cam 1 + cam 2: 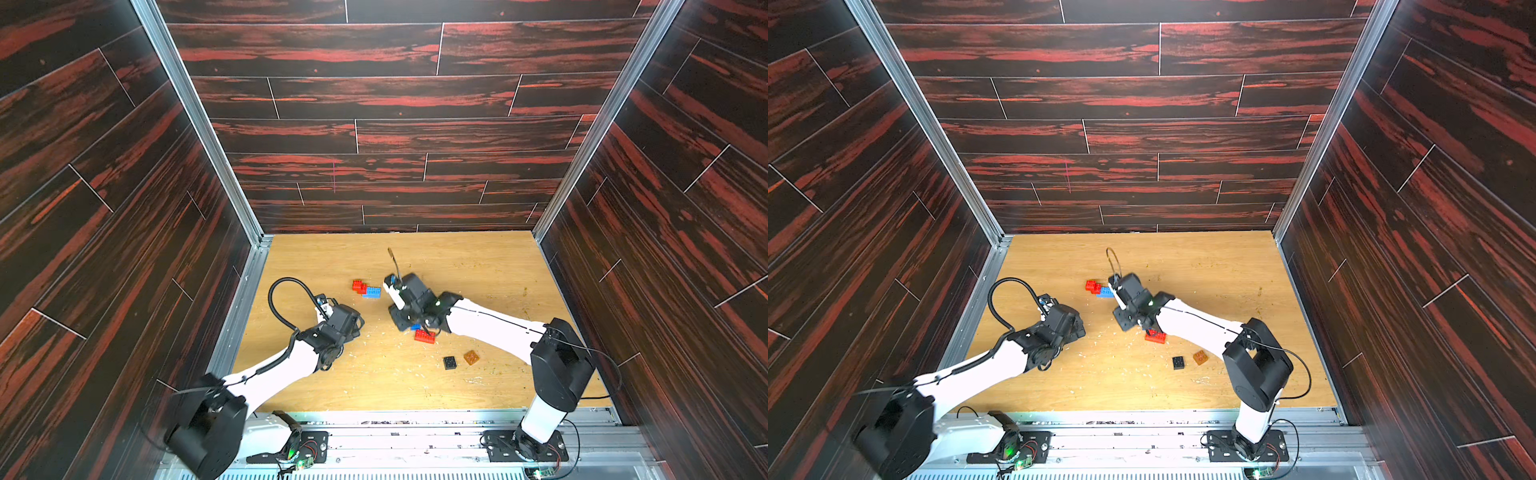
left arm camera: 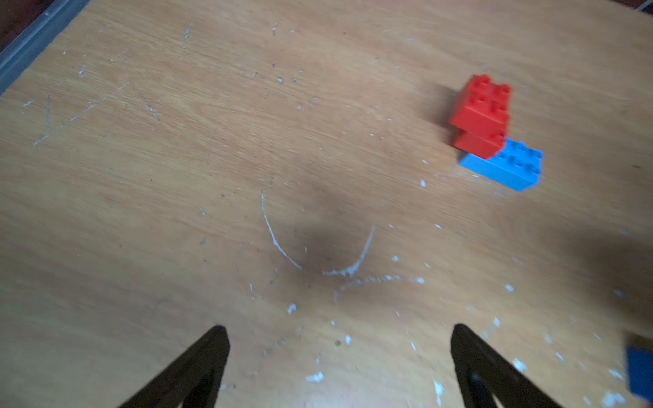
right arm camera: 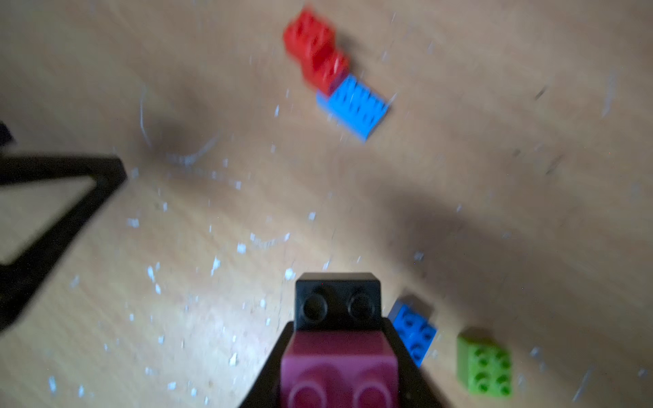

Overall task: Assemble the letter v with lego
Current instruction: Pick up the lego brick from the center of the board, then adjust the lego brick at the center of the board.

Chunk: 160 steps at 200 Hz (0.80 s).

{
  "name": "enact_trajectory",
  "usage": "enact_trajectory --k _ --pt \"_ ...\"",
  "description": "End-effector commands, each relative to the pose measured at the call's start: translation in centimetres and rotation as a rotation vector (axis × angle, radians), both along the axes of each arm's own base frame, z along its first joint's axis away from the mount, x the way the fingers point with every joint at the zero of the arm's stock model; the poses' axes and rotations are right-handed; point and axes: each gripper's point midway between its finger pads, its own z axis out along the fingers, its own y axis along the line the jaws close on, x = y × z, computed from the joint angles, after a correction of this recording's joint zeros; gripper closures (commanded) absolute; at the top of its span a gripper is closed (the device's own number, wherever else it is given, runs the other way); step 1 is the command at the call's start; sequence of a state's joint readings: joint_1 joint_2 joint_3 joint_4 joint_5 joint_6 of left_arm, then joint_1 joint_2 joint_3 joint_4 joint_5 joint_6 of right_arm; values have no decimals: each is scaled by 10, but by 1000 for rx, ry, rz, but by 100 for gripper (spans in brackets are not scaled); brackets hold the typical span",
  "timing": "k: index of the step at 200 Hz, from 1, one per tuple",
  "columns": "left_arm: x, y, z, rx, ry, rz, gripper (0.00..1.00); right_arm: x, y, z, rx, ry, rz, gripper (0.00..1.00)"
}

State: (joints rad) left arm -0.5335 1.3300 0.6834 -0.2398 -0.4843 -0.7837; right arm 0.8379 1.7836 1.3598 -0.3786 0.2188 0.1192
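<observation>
The walls (image 1: pixel 374 104) are dark brown-black wood-grain planks streaked with red, with thin pale seams. The counter (image 1: pixel 478 270) is light tan wood grain flecked with white specks. At the counter's upper centre in both top views: two red studded plastic bricks (image 1: pixel 359 286) and a light blue oblong plastic brick (image 1: pixel 372 292). Toward lower centre: a red oblong studded brick (image 1: pixel 424 336), a black square studded brick (image 1: pixel 449 362) and an orange square studded brick (image 1: pixel 471 357). The right wrist view shows a black studded brick (image 3: pixel 337 303), a magenta-pink studded brick (image 3: pixel 337 367), a dark blue studded brick (image 3: pixel 413 330) and a lime green studded brick (image 3: pixel 484 365). The robot arms (image 1: pixel 490 320) are white with black joints; the left end effector (image 2: pixel 339 335) has black fingers (image 2: pixel 208 356).
</observation>
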Motion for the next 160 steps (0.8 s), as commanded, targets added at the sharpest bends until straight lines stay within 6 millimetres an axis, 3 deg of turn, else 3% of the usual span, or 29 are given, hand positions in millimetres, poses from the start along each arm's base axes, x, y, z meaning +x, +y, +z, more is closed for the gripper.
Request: enact_trajectory --k 1,86,112,116,160 --pt "24 0 8 0 -23 -3 0 6 4 -12 -52 39 55 68" --pt "90 9 -16 -15 54 19 0 46 22 -19 -76 36 76 68" --pt "105 7 -18 -6 86 6 0 51 25 -23 -95 39 80 67" --pt "107 8 -26 5 108 8 0 52 25 -24 -97 39 82 68" --pt "122 9 -39 5 134 12 0 59 29 -31 -99 47 87 68"
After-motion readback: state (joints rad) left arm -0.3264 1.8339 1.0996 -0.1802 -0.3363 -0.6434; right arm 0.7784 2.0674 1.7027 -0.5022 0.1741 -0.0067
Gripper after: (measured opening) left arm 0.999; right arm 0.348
